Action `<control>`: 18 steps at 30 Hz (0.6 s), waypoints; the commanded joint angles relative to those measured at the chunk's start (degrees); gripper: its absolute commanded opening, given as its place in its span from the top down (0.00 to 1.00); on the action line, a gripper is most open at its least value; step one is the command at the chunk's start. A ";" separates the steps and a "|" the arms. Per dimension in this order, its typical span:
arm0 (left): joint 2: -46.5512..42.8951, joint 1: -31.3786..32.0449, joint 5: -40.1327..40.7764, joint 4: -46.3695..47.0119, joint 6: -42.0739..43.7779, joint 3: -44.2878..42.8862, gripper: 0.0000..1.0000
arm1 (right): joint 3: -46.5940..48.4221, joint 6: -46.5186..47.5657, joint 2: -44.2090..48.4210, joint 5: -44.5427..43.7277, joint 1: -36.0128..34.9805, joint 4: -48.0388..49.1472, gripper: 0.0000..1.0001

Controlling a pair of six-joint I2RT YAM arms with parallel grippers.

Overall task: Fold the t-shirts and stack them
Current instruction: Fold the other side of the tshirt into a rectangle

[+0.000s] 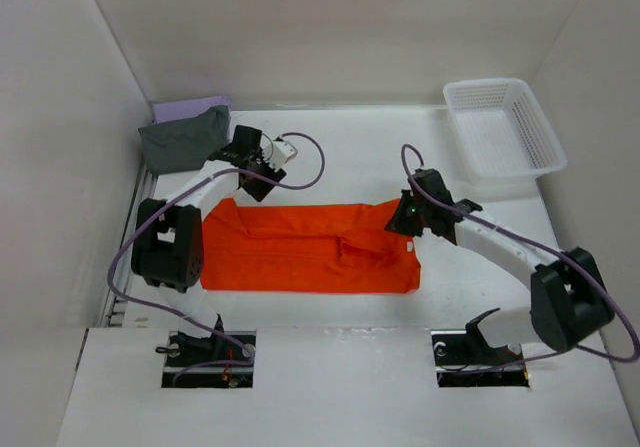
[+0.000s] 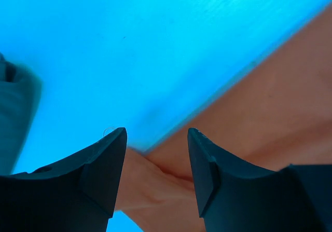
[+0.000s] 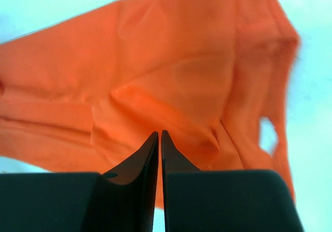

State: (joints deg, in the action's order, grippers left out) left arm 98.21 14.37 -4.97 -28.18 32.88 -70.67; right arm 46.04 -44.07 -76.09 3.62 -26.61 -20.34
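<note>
Left wrist view: the left gripper (image 2: 156,134) has its 2 dark fingers (image 2: 104,164) spread, with a clear gap between them. Nothing is clamped in that gap. A folded corner of the orange t-shirt (image 2: 259,112) lies on the table just beyond the tips, and the cloth runs off to the right edge of the picture. At the far left edge a blurred patch of the dark grey t-shirt (image 2: 15,118) shows.

In the right wrist view, the right gripper (image 3: 159,134) has its 2 fingers (image 3: 135,175) pressed almost together, leaving only a hairline slit. No cloth can be seen caught between them. They hang over the orange t-shirt (image 3: 155,76), above a rumpled part with creases and an edge of the garment.

From the top external view, the left gripper (image 1: 258,189) sits at the far-left corner of the orange t-shirt (image 1: 300,252), and the right gripper (image 1: 396,222) sits at its far-right end. The shirt lies folded into a long flat band across the middle of the table (image 1: 350,157), between the 2 arms. The dark grey t-shirt (image 1: 180,139) lies folded flat in the far-left corner, on top of the lavender t-shirt (image 1: 195,107), of which only a strip shows. A white mesh basket (image 1: 490,84) stands in the far-right corner, well apart from the shirts.
</note>
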 commanded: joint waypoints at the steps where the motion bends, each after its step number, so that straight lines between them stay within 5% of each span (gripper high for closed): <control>1: 3.72 -3.16 6.10 6.74 0.43 -0.87 0.51 | 3.70 1.18 -5.45 0.51 -2.17 6.44 0.91; 8: 3.57 -9.40 12.35 11.22 -0.01 0.80 0.51 | 1.16 -0.22 -10.12 -1.06 -4.54 8.91 0.94; 18: 2.60 -12.83 7.08 5.16 0.16 4.22 0.59 | -0.34 -0.75 -12.50 -2.30 -6.83 9.26 0.94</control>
State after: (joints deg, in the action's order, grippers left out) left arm 104.77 2.22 4.34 -21.19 32.84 -68.34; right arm 45.91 -44.21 -88.12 2.72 -32.51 -14.04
